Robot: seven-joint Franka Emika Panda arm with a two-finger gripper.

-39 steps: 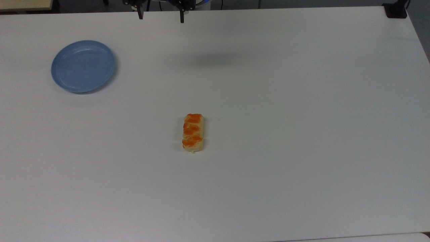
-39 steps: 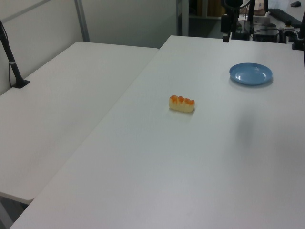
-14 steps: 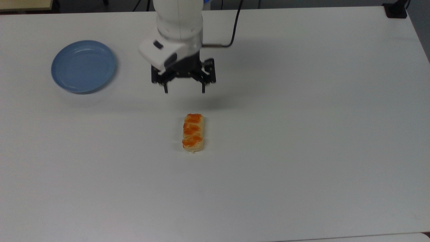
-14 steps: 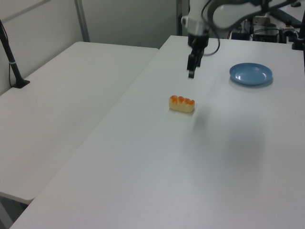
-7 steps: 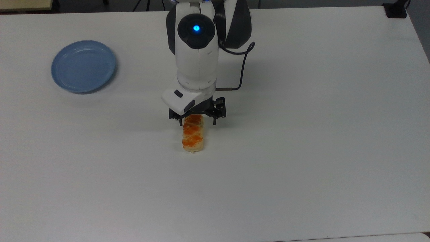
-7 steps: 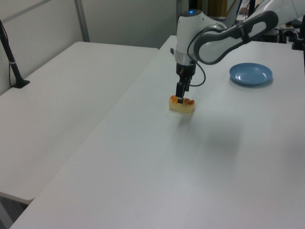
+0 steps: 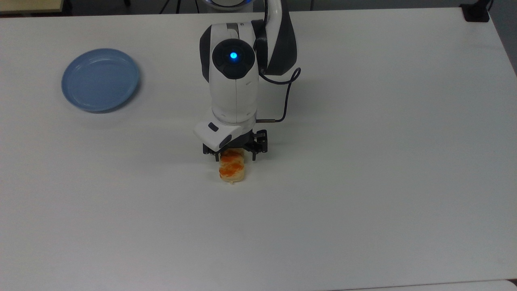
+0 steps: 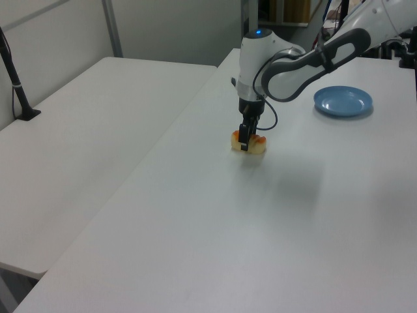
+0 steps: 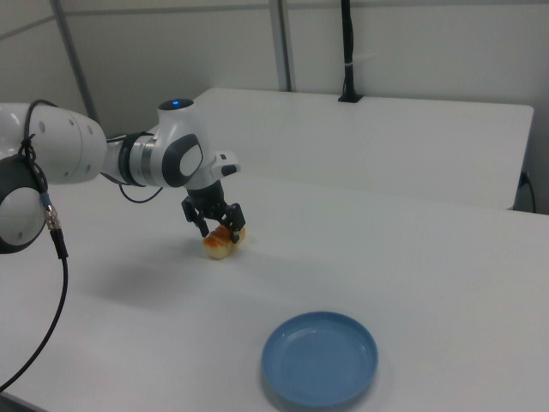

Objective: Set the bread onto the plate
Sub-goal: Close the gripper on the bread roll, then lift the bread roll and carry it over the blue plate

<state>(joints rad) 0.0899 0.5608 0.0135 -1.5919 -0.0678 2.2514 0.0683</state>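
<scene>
The bread was lying flat on the white tabletop, roughly mid-table in the top view, with the hand down over its middle. The fingers were spread apart either side of the loaf, not squeezing it as far as I could see, so open and straddling it.

My guess on handling: looked light and a bit squishy, with a shiny orange glaze on top that could be slick. Pale sides seemed the better place to pinch, across the narrow width. The hand sat about the middle rather than toward one end, so I figured neither end would droop or swing much on a lift. Gentle squeeze only, or it would dent.

Count, near to far in the top view: one bread, one hand on one arm, then one blue plate well off toward the top view's left, nothing on it. A second tabletop butted up alongside in the left view.
</scene>
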